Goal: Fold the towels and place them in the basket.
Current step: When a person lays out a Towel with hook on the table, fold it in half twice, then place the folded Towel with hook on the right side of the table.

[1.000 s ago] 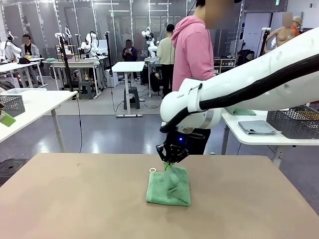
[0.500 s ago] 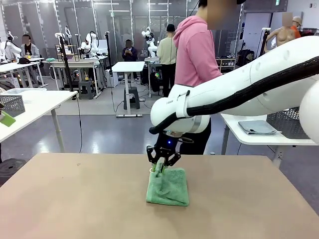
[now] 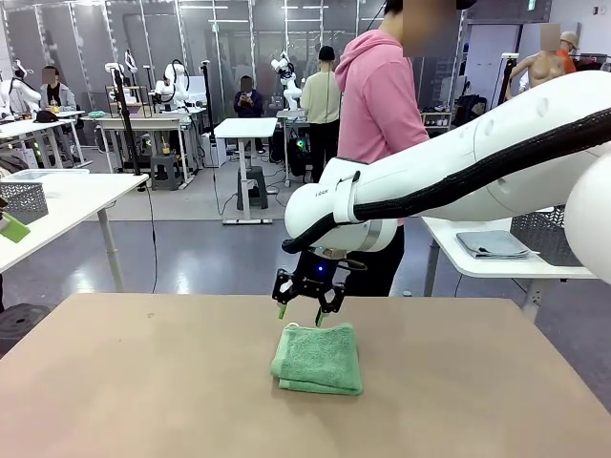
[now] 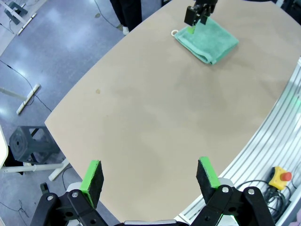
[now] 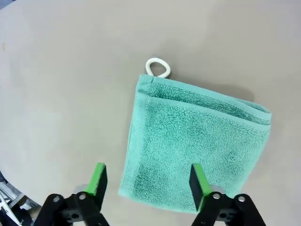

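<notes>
Front: my right gripper (image 3: 299, 313) has released since a second ago, jaws spread and empty. The folded mint terry towel (image 3: 318, 359) lies flat on the desk (image 3: 143, 382) just below it, with a person (image 3: 377, 105) in pink behind.
Left wrist: left gripper (image 4: 150, 176) wide open, empty, towel far ahead.
Right wrist: the towel's white loop (image 5: 157, 67) lies beyond the gripper.

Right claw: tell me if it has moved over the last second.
Yes. The right claw slid toward the robot's left and let go of the green towel.
</notes>
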Controlling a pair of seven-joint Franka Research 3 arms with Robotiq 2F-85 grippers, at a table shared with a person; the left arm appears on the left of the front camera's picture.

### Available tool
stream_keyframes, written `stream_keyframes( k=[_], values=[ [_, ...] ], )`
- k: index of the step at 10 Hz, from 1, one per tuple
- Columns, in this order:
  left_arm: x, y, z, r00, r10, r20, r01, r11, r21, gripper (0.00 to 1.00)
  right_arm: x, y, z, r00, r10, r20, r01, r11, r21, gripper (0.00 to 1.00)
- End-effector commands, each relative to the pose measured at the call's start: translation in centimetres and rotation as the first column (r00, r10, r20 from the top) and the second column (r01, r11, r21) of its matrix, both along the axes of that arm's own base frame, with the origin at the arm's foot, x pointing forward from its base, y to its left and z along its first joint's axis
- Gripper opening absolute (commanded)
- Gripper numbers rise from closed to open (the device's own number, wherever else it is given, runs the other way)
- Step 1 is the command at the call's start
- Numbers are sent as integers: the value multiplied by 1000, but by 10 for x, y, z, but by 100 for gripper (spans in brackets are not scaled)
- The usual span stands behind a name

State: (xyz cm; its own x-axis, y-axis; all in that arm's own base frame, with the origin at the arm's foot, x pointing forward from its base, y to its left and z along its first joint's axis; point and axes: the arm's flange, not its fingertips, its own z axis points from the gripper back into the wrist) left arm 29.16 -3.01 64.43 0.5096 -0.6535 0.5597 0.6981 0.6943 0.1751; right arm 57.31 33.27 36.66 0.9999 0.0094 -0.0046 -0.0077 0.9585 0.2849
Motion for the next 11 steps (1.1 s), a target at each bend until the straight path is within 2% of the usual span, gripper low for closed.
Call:
stream_keyframes(
  k=[1, 2, 3, 11],
  values=[
    [3, 1, 3, 1000, -1, 4, 1, 1000, 8, 100, 2, -5, -2, 1000, -17, 12, 17, 1000, -3, 100],
    [3, 1, 3, 1000, -1, 4, 1, 1000, 8, 100, 1, -10, -5, 1000, 20, 12, -20, 999, -41, 100],
    [3, 1, 3, 1000, -1, 4, 1, 1000, 8, 100, 1, -1, 0, 1000, -2, 0, 2, 1000, 0, 100],
    [3, 1, 3, 1000, -1, 4, 1, 1000, 8, 100, 1, -1, 0, 1000, -2, 0, 2, 1000, 0, 100]
  ],
)
